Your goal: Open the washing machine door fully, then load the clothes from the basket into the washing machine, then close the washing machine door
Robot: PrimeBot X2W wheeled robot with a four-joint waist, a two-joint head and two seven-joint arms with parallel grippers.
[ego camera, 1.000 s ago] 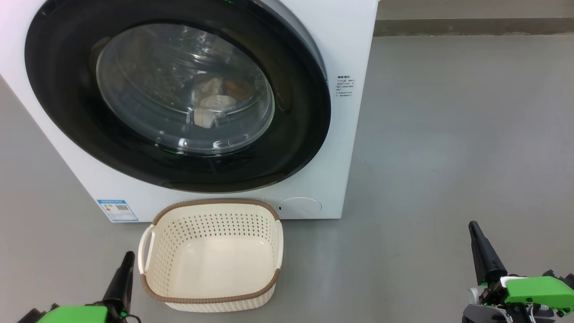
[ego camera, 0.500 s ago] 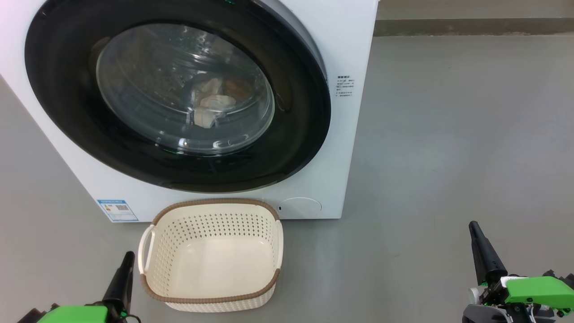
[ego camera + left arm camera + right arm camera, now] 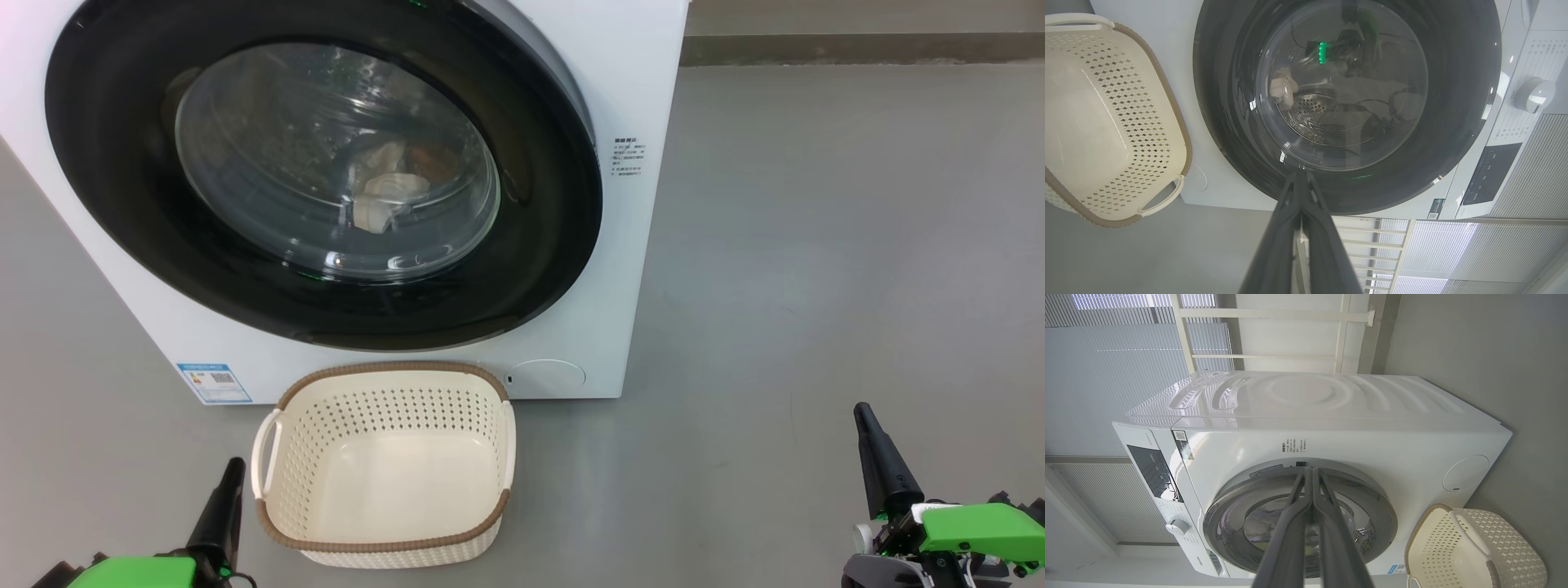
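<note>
The white washing machine (image 3: 637, 82) fills the upper left of the head view. Its door (image 3: 122, 204), black-rimmed with a glass bowl, lies flat against the front. Through the glass, pale clothes (image 3: 384, 192) lie in the drum. On the floor before the machine stands the cream basket (image 3: 384, 369) with nothing in it. My left gripper (image 3: 231, 469) is shut just left of the basket. Far to the right, over bare floor, my right gripper (image 3: 860, 411) is shut too. The left wrist view has the shut left gripper (image 3: 1300, 175) pointing at the door (image 3: 1453, 81), with the basket (image 3: 1180, 134) beside it.
Grey floor (image 3: 816, 286) stretches to the right of the machine, up to a dark skirting strip (image 3: 857, 49) at the wall. A blue label sticker (image 3: 214, 382) sits low on the machine front. The right wrist view has the control panel (image 3: 1153, 473) and a dial (image 3: 1176, 527).
</note>
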